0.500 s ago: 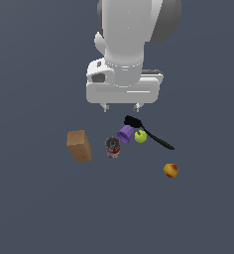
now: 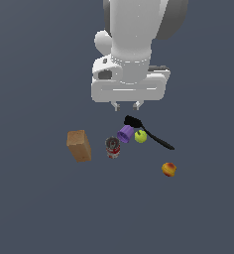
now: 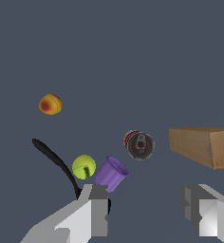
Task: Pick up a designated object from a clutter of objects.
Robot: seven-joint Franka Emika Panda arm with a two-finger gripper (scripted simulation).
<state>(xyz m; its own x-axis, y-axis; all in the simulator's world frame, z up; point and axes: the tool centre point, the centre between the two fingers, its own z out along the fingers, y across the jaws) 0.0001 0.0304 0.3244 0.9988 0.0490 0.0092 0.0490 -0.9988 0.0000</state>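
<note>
The purple cup (image 2: 125, 133) lies tipped on its side among the clutter, between the red-labelled can (image 2: 112, 147) and the yellow-green ball (image 2: 141, 136). In the wrist view the cup (image 3: 111, 173) points its open mouth toward the can (image 3: 140, 144), with the ball (image 3: 84, 166) beside it. My gripper (image 2: 126, 105) hangs open and empty above the cup, not touching it. In the wrist view its fingers (image 3: 96, 213) stand wide apart, one finger just over the cup's base.
A brown box (image 2: 79, 145) stands at the exterior view's left of the can. A black long-handled spatula (image 2: 148, 133) lies behind the ball, its head under my gripper. An orange-red fruit (image 2: 169, 169) sits apart at the exterior view's right.
The gripper has shifted slightly to the exterior view's right, and its fingers have drawn closer together. The orange-red fruit has rolled slightly to the exterior view's left; the other objects have not moved.
</note>
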